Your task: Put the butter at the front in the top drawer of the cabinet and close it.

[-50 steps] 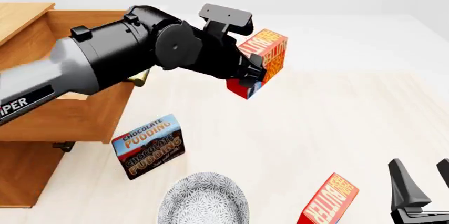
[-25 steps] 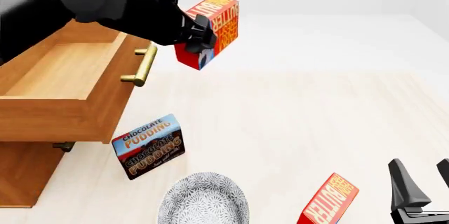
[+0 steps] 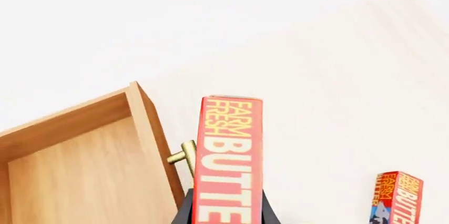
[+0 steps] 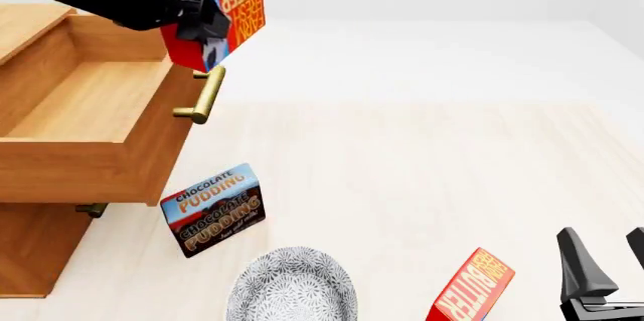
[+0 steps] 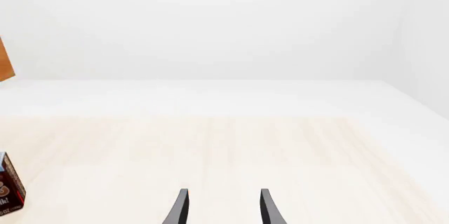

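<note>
My left gripper [image 4: 201, 25] is shut on a red and orange butter box [image 4: 226, 3], held tilted in the air above the brass handle [image 4: 201, 95] at the front of the open top drawer [image 4: 151, 151]. In the left wrist view the held butter [image 3: 228, 155] hangs just outside the drawer's front wall [image 3: 151, 140], over the handle. A second look-alike butter box [image 4: 471, 287] stands at the table's near edge. My right gripper [image 4: 608, 264] is open and empty just right of that box. The cabinet [image 4: 35, 249] stands at the left.
A Chocolate Pudding box [image 4: 213, 208] stands in front of the cabinet below the open drawer. A patterned grey bowl [image 4: 292, 287] sits at the near edge. The lower drawer's handle [image 4: 90, 209] peeks out under the top drawer.
My left arm has swung left and upward with the butter box, from over the table's middle to above the open drawer's handle. The right arm has not moved.
</note>
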`<control>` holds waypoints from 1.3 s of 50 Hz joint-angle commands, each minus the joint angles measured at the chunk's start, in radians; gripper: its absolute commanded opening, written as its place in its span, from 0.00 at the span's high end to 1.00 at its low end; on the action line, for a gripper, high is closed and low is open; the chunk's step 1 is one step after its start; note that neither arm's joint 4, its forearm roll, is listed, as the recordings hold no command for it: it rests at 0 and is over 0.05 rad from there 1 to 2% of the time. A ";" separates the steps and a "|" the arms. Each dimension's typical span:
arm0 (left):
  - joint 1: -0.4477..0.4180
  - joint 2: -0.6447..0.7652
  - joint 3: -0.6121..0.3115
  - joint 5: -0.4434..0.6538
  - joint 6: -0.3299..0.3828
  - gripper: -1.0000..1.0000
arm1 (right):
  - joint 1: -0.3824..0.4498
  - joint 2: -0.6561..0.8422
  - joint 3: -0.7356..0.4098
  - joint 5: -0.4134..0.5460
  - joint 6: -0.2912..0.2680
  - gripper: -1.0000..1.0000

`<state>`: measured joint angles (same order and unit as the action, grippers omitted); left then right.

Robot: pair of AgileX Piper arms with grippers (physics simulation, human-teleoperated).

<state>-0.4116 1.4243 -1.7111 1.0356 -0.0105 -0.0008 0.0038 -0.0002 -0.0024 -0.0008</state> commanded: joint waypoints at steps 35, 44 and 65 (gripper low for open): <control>0.321 -0.186 -0.015 0.139 0.027 1.00 | 0.000 0.001 0.000 -0.001 0.000 0.00; 0.390 -0.219 0.024 0.127 0.015 1.00 | 0.000 0.001 0.000 -0.001 0.000 0.00; 0.506 -0.252 0.158 0.039 0.025 1.00 | 0.000 0.001 0.000 0.000 0.000 0.00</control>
<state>0.0446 1.1942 -1.5965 1.1166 -0.0114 -0.0008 0.0041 -0.0002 -0.0027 -0.0009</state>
